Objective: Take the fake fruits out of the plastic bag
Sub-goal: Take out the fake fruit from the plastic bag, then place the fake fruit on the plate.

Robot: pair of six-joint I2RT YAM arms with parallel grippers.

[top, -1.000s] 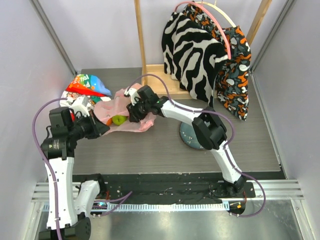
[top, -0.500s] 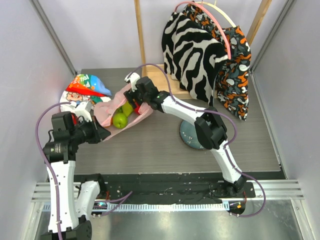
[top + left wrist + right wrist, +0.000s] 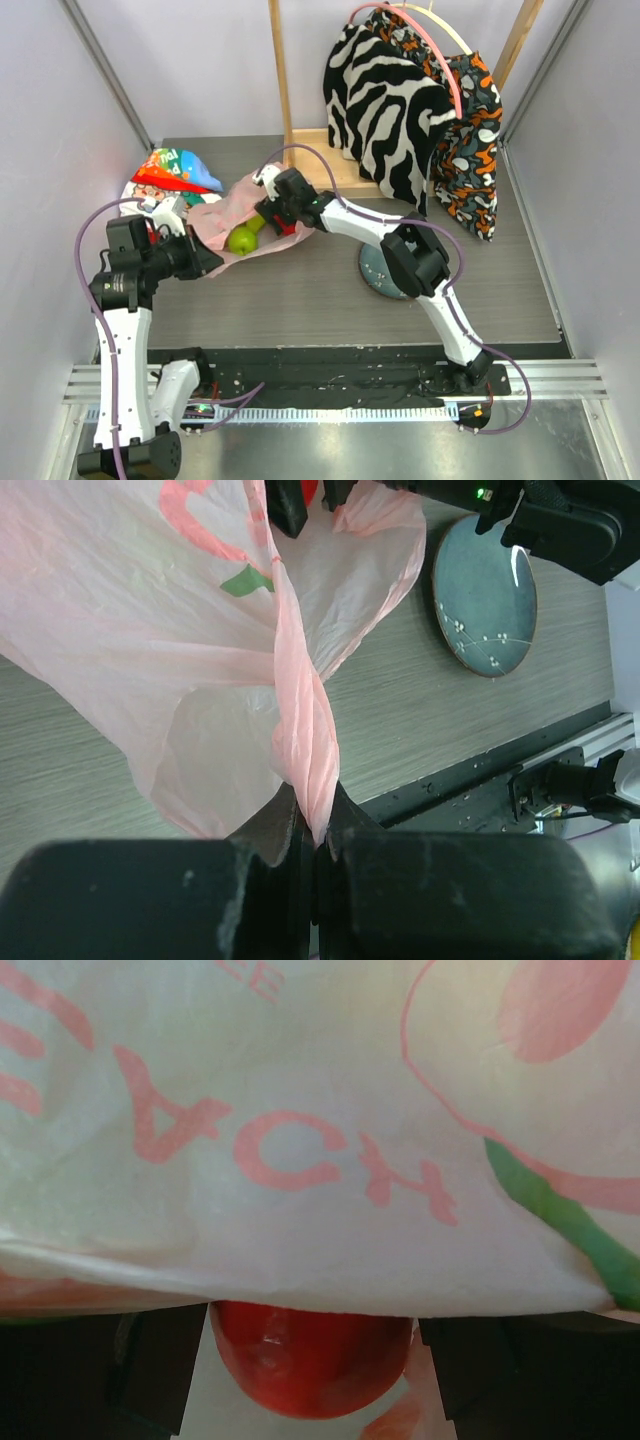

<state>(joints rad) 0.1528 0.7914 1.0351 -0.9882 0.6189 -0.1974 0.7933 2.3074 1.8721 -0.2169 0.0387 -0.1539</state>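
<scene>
Between right end effector's [image 3: 313, 1345] jaws sits red apple [image 3: 310, 1365].

The right gripper [image 3: 272, 205] has moved a little toward the back edge of the table and spread its fingers wide, and the plastic bag [image 3: 220, 222] has opened up, so the green pear [image 3: 258, 222] now shows beside the green apple [image 3: 241, 240].
</scene>
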